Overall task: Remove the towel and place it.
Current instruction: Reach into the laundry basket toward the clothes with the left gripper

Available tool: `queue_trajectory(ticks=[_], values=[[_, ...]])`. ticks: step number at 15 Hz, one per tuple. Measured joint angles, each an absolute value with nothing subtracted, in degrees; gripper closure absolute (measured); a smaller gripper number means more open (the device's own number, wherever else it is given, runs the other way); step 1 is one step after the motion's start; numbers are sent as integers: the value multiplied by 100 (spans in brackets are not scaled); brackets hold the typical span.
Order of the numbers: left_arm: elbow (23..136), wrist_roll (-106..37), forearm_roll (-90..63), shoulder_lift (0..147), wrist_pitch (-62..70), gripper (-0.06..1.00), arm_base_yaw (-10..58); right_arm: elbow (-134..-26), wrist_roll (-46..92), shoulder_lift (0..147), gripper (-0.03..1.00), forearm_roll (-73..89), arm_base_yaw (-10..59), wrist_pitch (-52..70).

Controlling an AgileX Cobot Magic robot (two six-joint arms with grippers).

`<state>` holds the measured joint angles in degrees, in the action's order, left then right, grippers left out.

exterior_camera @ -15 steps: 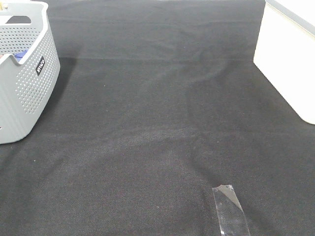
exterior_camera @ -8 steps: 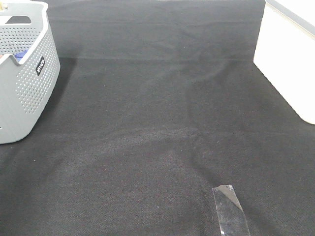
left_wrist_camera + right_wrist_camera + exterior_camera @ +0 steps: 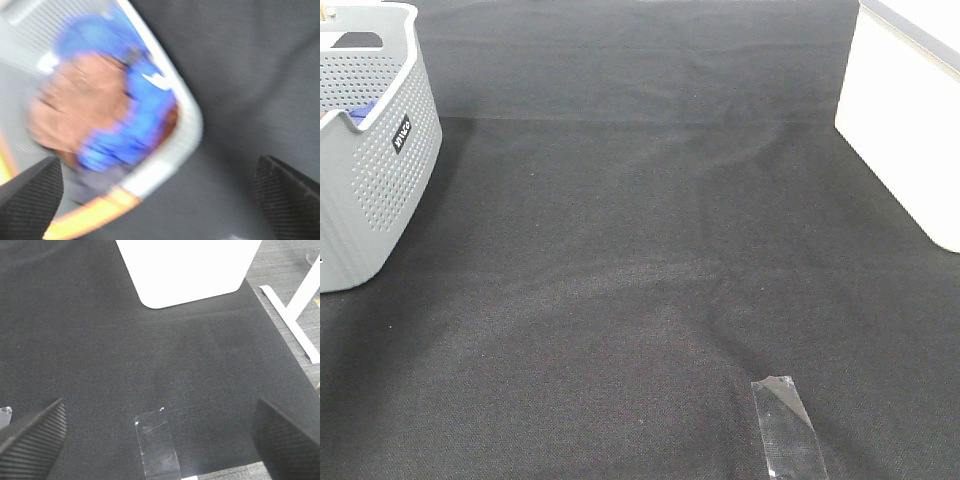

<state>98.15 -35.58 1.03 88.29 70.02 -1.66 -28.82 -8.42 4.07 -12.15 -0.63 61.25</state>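
Note:
The brown towel [image 3: 80,105] lies bunched inside the grey perforated basket [image 3: 186,117], with a blue cloth [image 3: 137,117] around and beside it; the left wrist view is motion-blurred. My left gripper [image 3: 157,195] is open and empty, above the basket's corner and apart from the towel. In the exterior high view the basket [image 3: 380,170] stands at the far left with only a bit of the blue cloth [image 3: 358,113] showing; the towel is hidden there. My right gripper [image 3: 159,410] is open and empty over the black table cover. Neither gripper shows in the exterior high view.
A white box [image 3: 910,120] stands at the right edge of the table, also in the right wrist view [image 3: 187,267]. A strip of clear tape [image 3: 788,428] is stuck on the black cloth [image 3: 640,250] near the front. A white table leg [image 3: 295,315] is beyond the table's edge.

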Motion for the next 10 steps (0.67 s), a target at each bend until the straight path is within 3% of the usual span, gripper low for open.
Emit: queue_trajectory(ticks=[10], values=[[11516,-4223,378,11597,6990,-4,-1031,-2882,-842,407,1,-1215,-63,6125]])
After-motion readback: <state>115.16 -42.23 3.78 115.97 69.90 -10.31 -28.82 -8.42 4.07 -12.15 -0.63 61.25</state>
